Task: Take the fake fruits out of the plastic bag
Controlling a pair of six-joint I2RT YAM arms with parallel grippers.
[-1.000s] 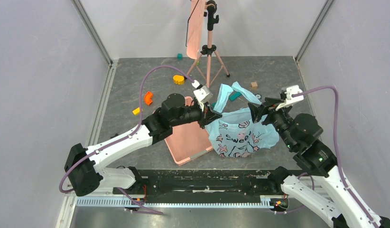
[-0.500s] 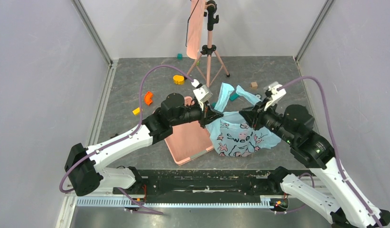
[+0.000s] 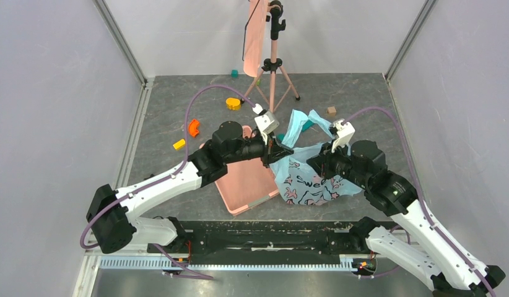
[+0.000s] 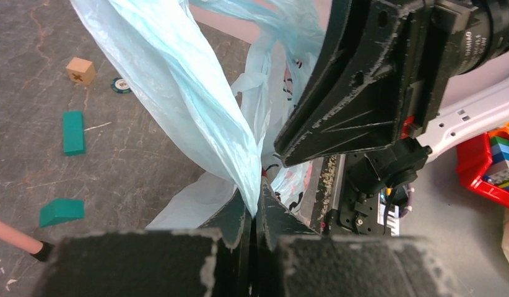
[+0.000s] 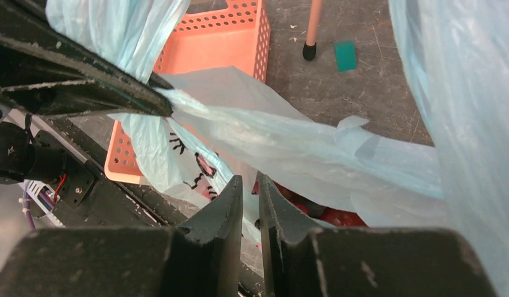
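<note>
The plastic bag [image 3: 308, 176] is light blue, its white panel printed in pink and black; the fake fruits [image 5: 335, 216] show dark red. The basket [image 3: 243, 179] is salmon-pink, perforated; the table [image 3: 165, 124] dark grey, veined.

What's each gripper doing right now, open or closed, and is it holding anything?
Left gripper: closed, pinching the thin crinkly light-blue plastic bag.
Right gripper: all but closed, only a slim gap, most likely pinching the bag too.

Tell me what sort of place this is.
Probably a robot lab test cell: plain grey walls box in the tabletop, two arms are bolted at its near edge, toy blocks lie scattered near a tripod.
</note>
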